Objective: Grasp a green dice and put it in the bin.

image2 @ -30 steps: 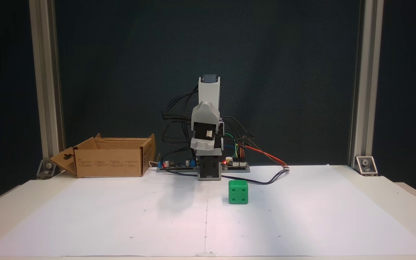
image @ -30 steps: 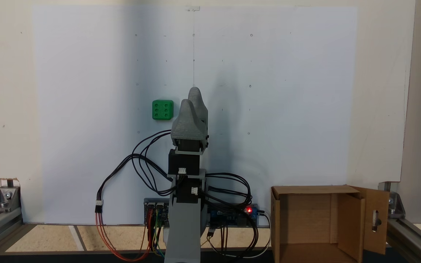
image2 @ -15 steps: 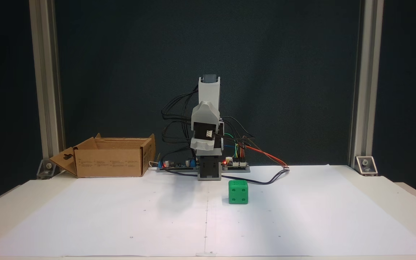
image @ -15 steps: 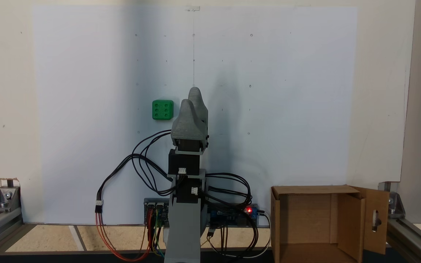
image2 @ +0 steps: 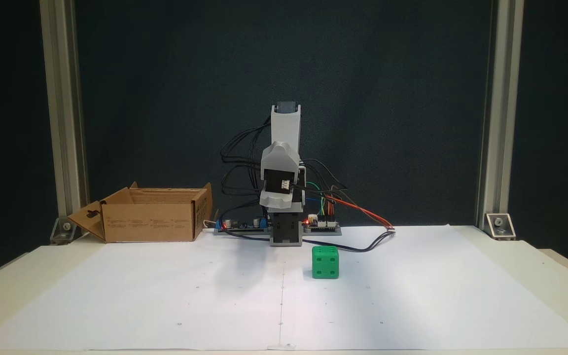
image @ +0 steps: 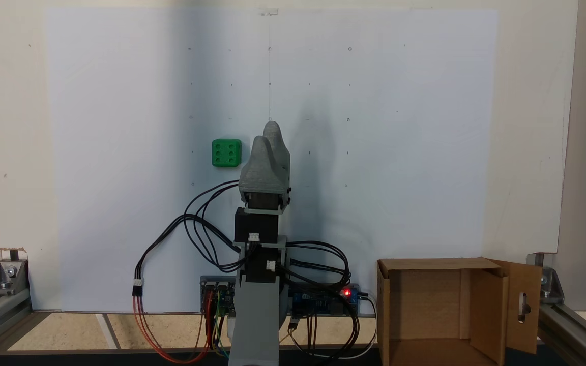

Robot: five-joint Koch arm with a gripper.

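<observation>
Spreading across the counter, a big white paper sheet carries everything the task needs. At one corner sits the bin, a brown cardboard box with its top open and a slotted flap folded out to the side; in a fixed view it stands at the left rear, well apart from the arm's base. The arm is folded upright over its base, cables looping beside it. Its end effector points out over the sheet with its two grey jaws held apart, pinching nothing. Smallest is the green dice, resting on the paper just beside the jaw tips as seen from above, six pips up; in a fixed view it sits low and to the right of the base.

The reach has not begun. Risks, as I judge them: descending with jaws closed too soon would knock the cube away; its rounded edges could slip from an off-centre pinch; the loose cables might snag.
</observation>
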